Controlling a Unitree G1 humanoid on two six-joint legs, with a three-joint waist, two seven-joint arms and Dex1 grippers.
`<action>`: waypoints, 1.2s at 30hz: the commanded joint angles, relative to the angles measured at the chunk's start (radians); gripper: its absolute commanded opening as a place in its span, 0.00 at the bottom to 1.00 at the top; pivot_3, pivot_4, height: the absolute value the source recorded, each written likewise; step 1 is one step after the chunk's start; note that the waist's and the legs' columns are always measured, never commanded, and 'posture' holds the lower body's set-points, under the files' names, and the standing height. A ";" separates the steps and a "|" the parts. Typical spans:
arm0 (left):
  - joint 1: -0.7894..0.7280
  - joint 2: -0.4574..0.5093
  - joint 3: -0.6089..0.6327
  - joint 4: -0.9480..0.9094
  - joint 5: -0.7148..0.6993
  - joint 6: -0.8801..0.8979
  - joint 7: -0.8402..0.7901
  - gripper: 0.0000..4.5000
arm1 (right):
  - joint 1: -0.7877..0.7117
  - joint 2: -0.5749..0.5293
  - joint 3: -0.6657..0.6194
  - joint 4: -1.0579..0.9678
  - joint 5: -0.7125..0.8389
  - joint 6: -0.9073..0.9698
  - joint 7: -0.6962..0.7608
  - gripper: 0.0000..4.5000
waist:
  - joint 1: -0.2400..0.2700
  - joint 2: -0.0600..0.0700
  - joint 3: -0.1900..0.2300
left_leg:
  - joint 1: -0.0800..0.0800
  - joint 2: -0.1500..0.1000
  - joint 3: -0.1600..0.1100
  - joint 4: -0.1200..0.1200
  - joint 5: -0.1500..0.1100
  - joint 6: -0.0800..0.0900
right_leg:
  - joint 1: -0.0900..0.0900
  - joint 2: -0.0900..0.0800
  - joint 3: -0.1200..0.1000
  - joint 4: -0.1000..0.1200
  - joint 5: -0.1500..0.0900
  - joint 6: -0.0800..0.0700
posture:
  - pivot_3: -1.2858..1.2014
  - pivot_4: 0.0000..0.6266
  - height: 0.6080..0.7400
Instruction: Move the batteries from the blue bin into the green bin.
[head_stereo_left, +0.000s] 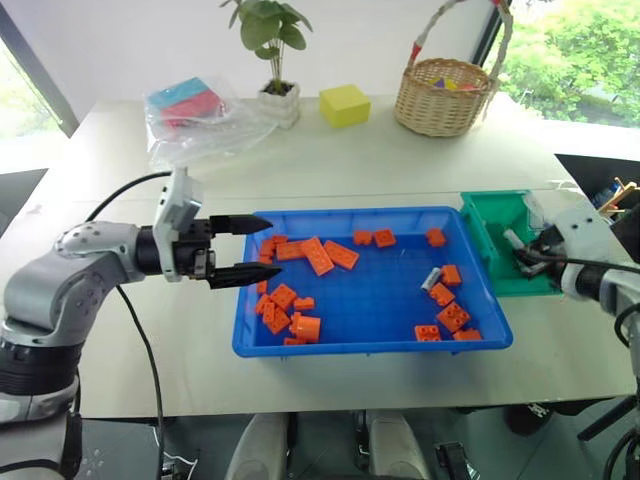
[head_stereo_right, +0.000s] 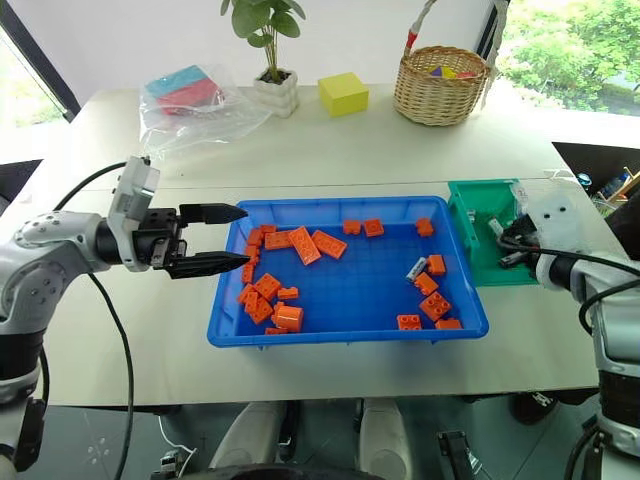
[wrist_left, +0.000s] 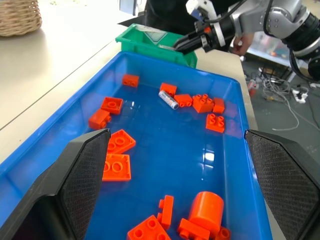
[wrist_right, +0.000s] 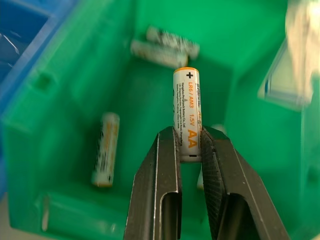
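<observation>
The blue bin (head_stereo_left: 372, 345) sits mid-table holding orange bricks and one silvery battery (head_stereo_left: 431, 279), which also lies among the bricks in the left wrist view (wrist_left: 168, 99). Against its right end stands the green bin (head_stereo_left: 492, 212). My right gripper (wrist_right: 187, 137) hangs over the green bin's inside, shut on an upright AA battery (wrist_right: 186, 112). Loose batteries lie on the green floor below, one (wrist_right: 106, 148) to the side and two more (wrist_right: 165, 47) at the far wall. My left gripper (head_stereo_left: 268, 248) is open, level, at the blue bin's left wall with nothing between its fingers.
Orange bricks (head_stereo_left: 320, 255) are scattered along the blue bin's left and right parts. At the back of the table stand a wicker basket (head_stereo_left: 445, 95), a yellow block (head_stereo_left: 344, 104), a potted plant (head_stereo_left: 277, 90) and a clear bag (head_stereo_left: 195, 115). The table's right edge runs just past the green bin.
</observation>
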 joint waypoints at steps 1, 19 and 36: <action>-0.012 0.001 0.012 -0.013 -0.001 -0.015 -0.003 1.00 | -0.057 -0.003 -0.043 -0.031 0.022 0.016 -0.047 0.44 | -0.001 0.000 0.000 | 0.000 0.000 0.000 0.000 0.000 0.000 | 0.000 0.000 0.000 0.000 0.000 0.000 | 0.52 0.24 0.71; -0.035 -0.005 0.003 -0.020 -0.002 -0.008 0.008 1.00 | -0.421 -0.230 0.481 0.231 -0.101 -0.729 0.558 0.56 | -0.020 0.000 0.001 | 0.002 0.001 0.000 0.000 0.000 0.000 | 0.004 0.001 -0.001 -0.003 0.000 0.001 | 0.52 0.24 0.71; 0.067 0.012 0.085 -0.126 -0.050 0.019 0.090 1.00 | -0.646 -0.122 0.726 0.727 -0.318 -1.334 0.811 0.56 | -0.017 0.000 0.001 | 0.003 0.000 0.000 0.000 0.000 0.000 | 0.005 0.000 0.000 -0.006 0.000 0.001 | 0.52 0.24 0.71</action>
